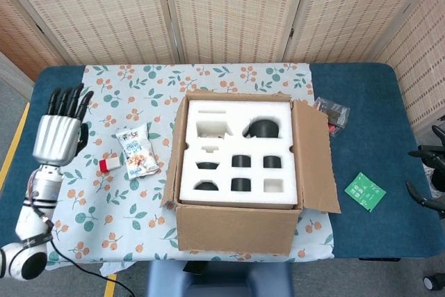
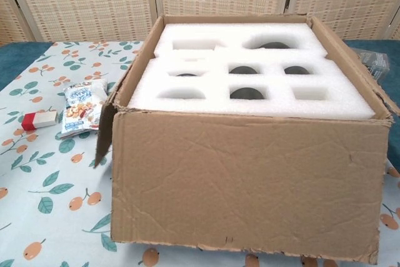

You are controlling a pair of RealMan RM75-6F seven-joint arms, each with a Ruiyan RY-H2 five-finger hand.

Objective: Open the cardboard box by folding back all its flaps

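Observation:
The cardboard box (image 1: 236, 227) stands mid-table with white foam (image 1: 236, 151) and its dark-filled pockets exposed. Its left flap (image 1: 172, 165) hangs down along the left wall, shown in the chest view as a drooping strip (image 2: 105, 136). The right flap (image 1: 314, 158) lies spread outward. My left hand (image 1: 59, 130) hovers far left over the table edge, fingers straight and apart, holding nothing, well clear of the box (image 2: 250, 186). Only dark fingertips of my right hand (image 1: 425, 175) show at the right edge, spread and empty.
A snack packet (image 1: 139, 152) and a small red-and-white box (image 1: 108, 165) lie left of the box on the patterned cloth (image 1: 104, 95). A clear packet (image 1: 332, 113) and a green card (image 1: 366, 190) lie to its right. Woven screens (image 1: 229, 12) stand behind the table.

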